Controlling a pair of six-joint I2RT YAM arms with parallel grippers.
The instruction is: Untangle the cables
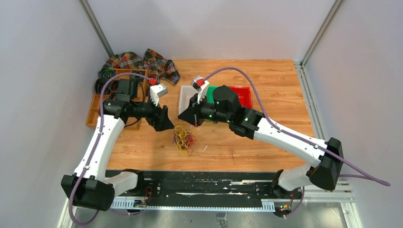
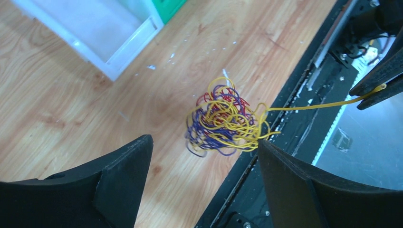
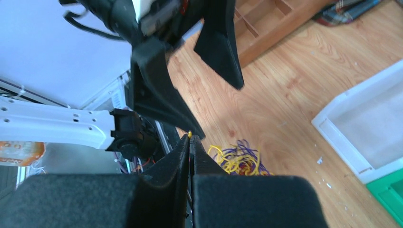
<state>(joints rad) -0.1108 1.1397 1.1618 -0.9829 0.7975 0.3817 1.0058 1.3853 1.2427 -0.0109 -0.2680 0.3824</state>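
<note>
Tangle of cables (image 1: 183, 139) shown at the near middle of the desk (image 1: 280, 90), below and between the two pincer tips; left pincer (image 2: 204, 144) spread wide over the tangle, nothing gripped; right pincer (image 3: 189, 142) closed on one yellow strand (image 2: 313, 107), which is stretched taut from the tangle to its tips; white tray (image 2: 133, 47) seen on the far side.

Left end effector (image 2: 204, 141) spread, right (image 3: 190, 140) pinched
</note>
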